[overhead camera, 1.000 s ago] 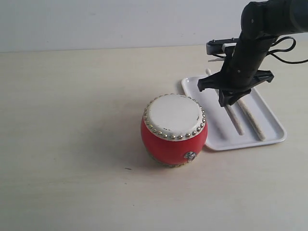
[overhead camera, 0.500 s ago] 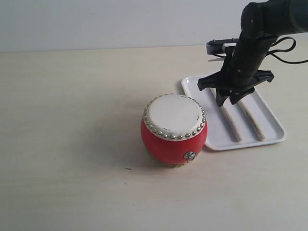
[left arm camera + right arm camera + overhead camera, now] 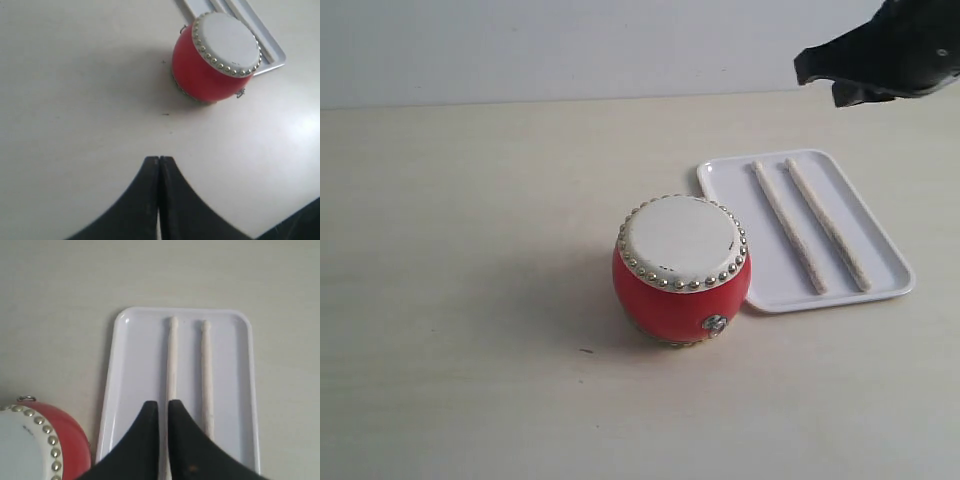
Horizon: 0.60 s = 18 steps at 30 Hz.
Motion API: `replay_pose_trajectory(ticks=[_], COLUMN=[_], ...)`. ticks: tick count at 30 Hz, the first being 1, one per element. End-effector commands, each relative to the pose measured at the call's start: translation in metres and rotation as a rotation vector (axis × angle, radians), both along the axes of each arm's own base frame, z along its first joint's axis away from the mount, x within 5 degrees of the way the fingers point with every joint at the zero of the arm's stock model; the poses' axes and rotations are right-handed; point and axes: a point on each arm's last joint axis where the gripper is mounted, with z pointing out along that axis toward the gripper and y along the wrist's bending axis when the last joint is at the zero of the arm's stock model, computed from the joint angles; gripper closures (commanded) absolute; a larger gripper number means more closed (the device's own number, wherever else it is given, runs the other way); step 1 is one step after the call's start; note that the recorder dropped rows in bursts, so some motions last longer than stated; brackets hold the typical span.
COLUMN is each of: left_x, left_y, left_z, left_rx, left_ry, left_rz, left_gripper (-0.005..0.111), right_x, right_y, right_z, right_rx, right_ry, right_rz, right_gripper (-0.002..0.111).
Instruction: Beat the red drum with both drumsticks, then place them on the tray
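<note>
Risen off the tray since half a second ago, the right claw (image 3: 160, 402) now hangs high above it with its jaws drawn almost together and nothing between them. The two thin pale cream wooden drumsticks (image 3: 172, 355) it stood over remain where they were. They lie straight below this claw, side by side and nearly parallel, a narrow gap between them, wholly inside the flat white rectangular plastic tray (image 3: 135, 380). Beyond the tray's long edge, off to one side of the claw, stands the small barrel-shaped red drum with its studded white skin (image 3: 680, 270), upright on the pale desk (image 3: 470, 300) and just touching the tray's near corner or all but. The left claw (image 3: 159, 158) is pressed shut and empty, well away from drum and tray. Both sticks look placed, so I judge the task nearly done. What remains is a clean retreat: carry the right arm up and back without sweeping low over the rim, lest it jog a stick or nudge the drum.
</note>
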Motion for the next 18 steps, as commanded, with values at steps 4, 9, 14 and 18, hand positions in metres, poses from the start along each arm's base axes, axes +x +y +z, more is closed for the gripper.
replay_pose_trajectory(ticks=[4, 9, 14, 18], left_x=[0.012, 0.017, 0.021, 0.022], left_y=[0.001, 0.002, 0.002, 0.003], left_z=[-0.013, -0.014, -0.008, -0.005], left_rx=[-0.017, 0.015, 0.004, -0.005], left_ry=[-0.14, -0.241, -0.321, -0.346], left_rz=[0.046, 0.034, 0.056, 0.068], left_gripper=[0.107, 0.107, 0.107, 0.107], right_x=[-0.074, -0.116, -0.154, -0.178], right_y=[-0.021, -0.029, -0.038, -0.045], right_z=[0.003, 0.005, 0.008, 0.019], right_rx=[0.023, 0.132, 0.17, 0.178], right_ry=[-0.122, -0.191, -0.284, -0.399], right_rz=[0.003, -0.023, -0.016, 0.007], right_gripper=[0.108, 0.108, 0.108, 0.108])
